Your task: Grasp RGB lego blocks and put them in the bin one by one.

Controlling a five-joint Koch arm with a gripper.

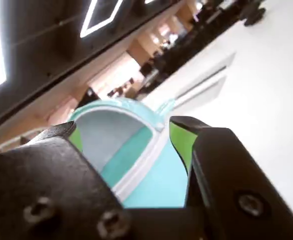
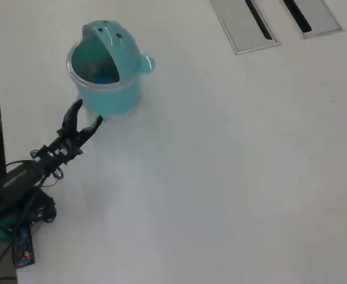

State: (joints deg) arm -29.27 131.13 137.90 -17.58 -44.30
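Observation:
The light-teal bin (image 2: 115, 100) stands upright at the table's upper left in the overhead view, its lid swung back and its mouth showing. A darker blue patch lies inside it; I cannot tell whether that is a block. None of the RGB lego blocks shows on the table. My gripper (image 2: 87, 113) is open just below the bin's side, with nothing between its fingers. In the wrist view the bin (image 1: 161, 180) fills the gap of the open gripper (image 1: 124, 125), and the green pads (image 1: 182, 142) stand on either side of it.
Two flat grey slotted panels (image 2: 244, 26) (image 2: 312, 18) lie at the table's far top right. The arm's base and cables (image 2: 13, 195) sit at the table's left edge. The white tabletop (image 2: 221, 177) stretches to the right of the arm.

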